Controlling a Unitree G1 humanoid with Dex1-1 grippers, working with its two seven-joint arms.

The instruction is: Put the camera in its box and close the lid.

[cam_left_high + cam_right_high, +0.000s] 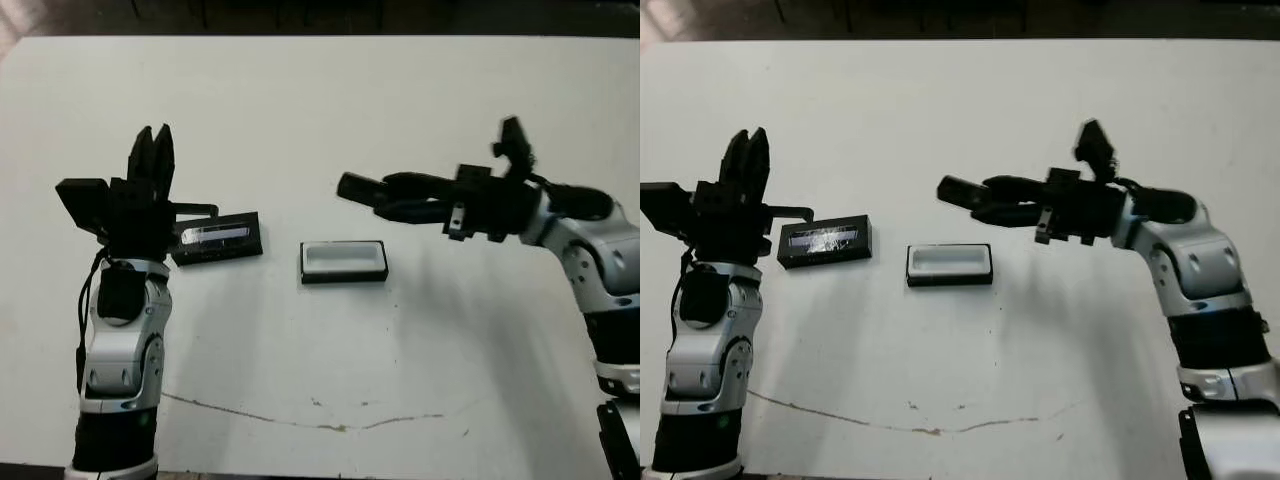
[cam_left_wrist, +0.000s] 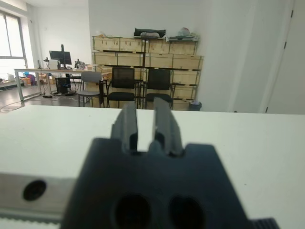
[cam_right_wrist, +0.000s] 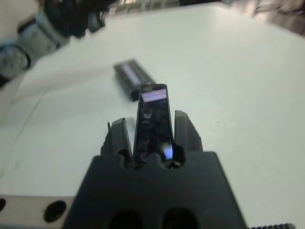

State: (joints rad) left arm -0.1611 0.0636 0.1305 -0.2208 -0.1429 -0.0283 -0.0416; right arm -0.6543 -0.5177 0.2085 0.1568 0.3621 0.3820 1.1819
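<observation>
Between my right gripper's (image 3: 151, 125) two fingers sits the camera (image 3: 153, 121), clamped by its long edges with its little lit screen at the far tip, jutting well past the fingertips. From the head views my right arm reaches in from the right and holds the camera in the air, above and a little to the right of the box (image 1: 343, 261), not touching it. The box lies open near the middle of the table (image 1: 320, 100), its white lining showing and nothing in it. Just left of it, apart, lies the lid (image 1: 217, 238), silvery strip up, close beside my left gripper (image 1: 153, 150), which points away with its fingers nearly together and empty.

I judge the camera stiff, light and smooth-faced, so likely slippery; its screen looks like the part to spare, and the grip on the side edges suits that. It is only slightly smaller than the tray, so it must go down level and square. The lid looks thin and flat, best taken by its long edges.
</observation>
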